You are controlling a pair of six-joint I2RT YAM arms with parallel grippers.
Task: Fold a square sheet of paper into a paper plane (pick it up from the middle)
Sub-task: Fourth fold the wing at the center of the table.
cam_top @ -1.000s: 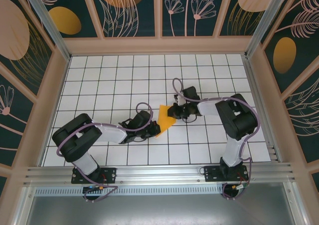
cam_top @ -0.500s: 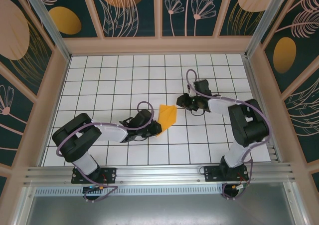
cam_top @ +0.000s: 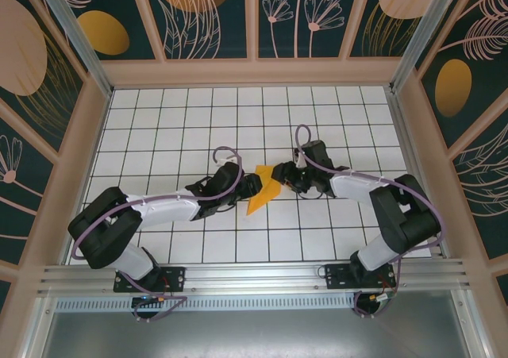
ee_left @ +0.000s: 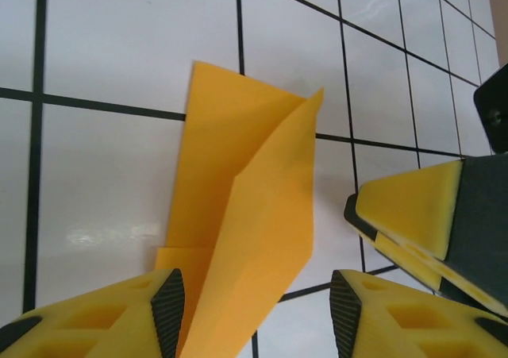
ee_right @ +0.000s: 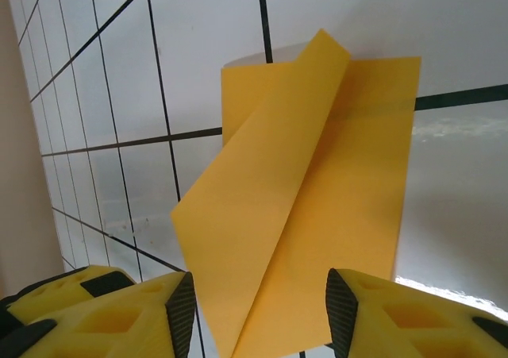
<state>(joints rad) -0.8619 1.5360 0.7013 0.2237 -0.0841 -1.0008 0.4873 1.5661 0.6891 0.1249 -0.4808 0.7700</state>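
Both arms are raised higher above the table than a second ago, and both pairs of jaws, pinched then, are now standing spread. Left of centre, the left gripper [cam_top: 252, 185] is sitting at the sheet's left edge. In its wrist view the two yellow fingertips [ee_left: 168, 306] are straddling the lower end of the paper without squeezing it.

At centre, the square sheet of paper [cam_top: 263, 195] is lying free on the white gridded table [cam_top: 159, 120]. It is already creased into a narrow pointed shape with one flap lifting, and its point is aiming toward the lower left.

Just right of it, the right gripper [cam_top: 278, 175] is facing the upper end, jaws likewise apart and holding nothing.

By its look, the sheet is likely very light, thin and limp, sliding easily on the glossy tiles and creasing wherever it is squeezed. A hold on the stiffer central fold, near the middle, is looking safest.
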